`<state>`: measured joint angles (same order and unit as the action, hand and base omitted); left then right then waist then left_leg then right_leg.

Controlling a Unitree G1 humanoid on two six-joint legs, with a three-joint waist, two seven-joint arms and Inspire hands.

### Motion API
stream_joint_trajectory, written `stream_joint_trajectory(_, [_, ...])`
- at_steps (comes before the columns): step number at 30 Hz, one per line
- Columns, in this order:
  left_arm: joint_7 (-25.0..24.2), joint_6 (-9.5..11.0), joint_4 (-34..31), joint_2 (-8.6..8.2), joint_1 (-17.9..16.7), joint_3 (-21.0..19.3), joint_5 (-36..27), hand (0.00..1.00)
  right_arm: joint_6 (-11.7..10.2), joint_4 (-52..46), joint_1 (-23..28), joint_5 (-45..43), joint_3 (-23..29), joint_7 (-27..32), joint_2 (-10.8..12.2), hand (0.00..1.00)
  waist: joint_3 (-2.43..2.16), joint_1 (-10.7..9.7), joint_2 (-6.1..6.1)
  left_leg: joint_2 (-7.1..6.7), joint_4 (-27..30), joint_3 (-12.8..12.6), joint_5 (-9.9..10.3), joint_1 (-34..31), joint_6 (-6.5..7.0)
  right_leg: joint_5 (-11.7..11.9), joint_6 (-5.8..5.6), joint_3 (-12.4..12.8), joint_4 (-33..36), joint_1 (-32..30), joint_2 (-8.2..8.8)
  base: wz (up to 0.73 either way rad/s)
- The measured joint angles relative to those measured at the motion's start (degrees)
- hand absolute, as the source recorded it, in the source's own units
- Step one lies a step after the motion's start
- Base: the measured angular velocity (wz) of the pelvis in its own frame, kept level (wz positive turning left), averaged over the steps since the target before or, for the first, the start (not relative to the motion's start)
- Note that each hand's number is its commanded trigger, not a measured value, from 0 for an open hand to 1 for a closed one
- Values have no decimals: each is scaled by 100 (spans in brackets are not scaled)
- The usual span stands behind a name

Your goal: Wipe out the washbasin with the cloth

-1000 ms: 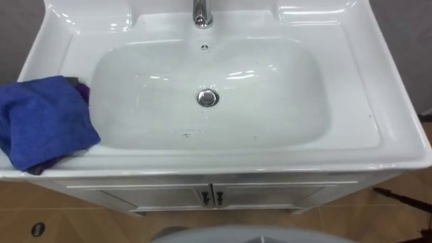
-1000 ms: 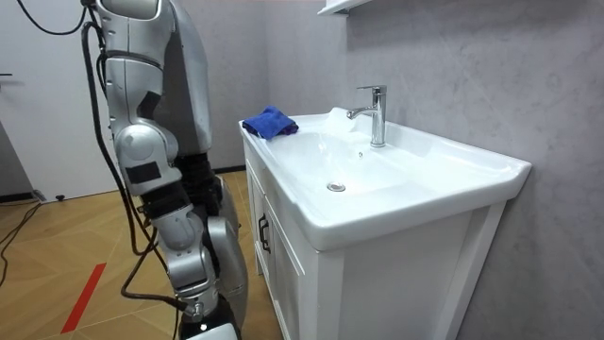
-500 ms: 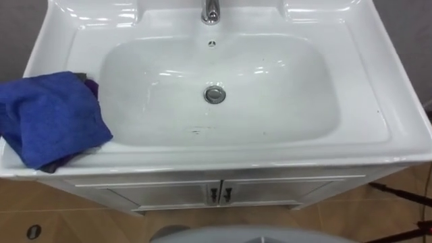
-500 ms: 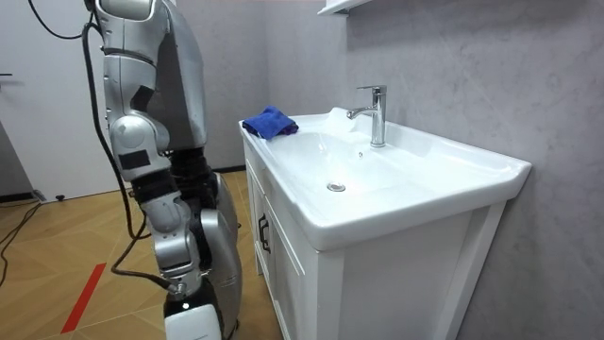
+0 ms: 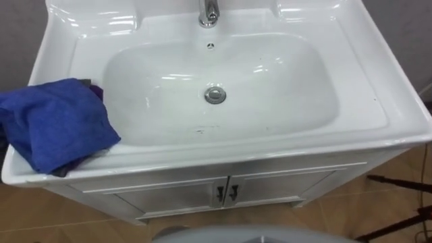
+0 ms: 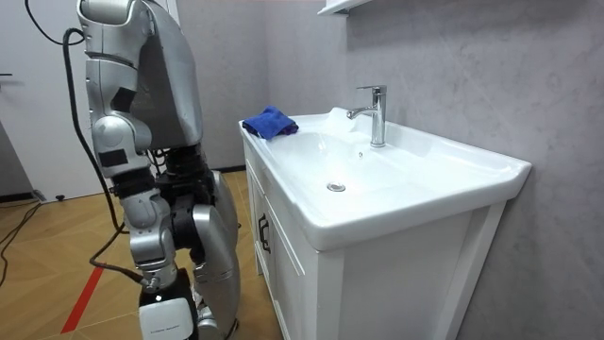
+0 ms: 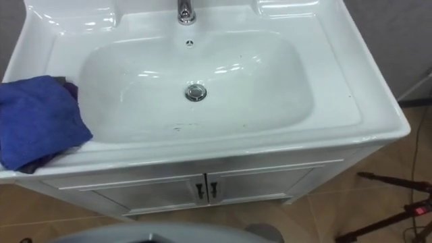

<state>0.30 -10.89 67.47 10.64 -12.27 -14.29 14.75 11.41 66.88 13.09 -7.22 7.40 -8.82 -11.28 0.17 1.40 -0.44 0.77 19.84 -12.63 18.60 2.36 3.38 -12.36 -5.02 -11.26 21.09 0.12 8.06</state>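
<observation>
The blue cloth (image 5: 57, 125) lies bunched on the basin (image 5: 398, 101) rim at its front left corner. The right hand (image 6: 162, 307) apparently hangs low at the robot's side. Whether it is open cannot be determined.

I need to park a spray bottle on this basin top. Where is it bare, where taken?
Bare: the right ledge of the basin, between bowl and outer edge, and both back corners beside the faucet. Taken: the left front ledge, under the blue cloth.

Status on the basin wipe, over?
Right hand low at robot's side. Blue cloth bunched on basin left rim, untouched. Nothing lying in the bowl; dark specks near drain.
</observation>
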Motion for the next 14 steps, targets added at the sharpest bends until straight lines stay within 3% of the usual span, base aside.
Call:
stream_joint_trajectory(5, [-16,-30,-17,-11,21,164,-2,0,87,0,-16,4,0,3,2,0,-2,-105,12,2,-3,1,4,22,5,1,-1,-2,-13,31,-5,0])
stream_joint_trajectory(14, [-185,-55,-18,-13,51,340,11,0,193,37,-41,-2,0,2,1,0,1,-118,40,10,-20,-13,5,119,3,1,-1,8,-40,102,-21,-2])
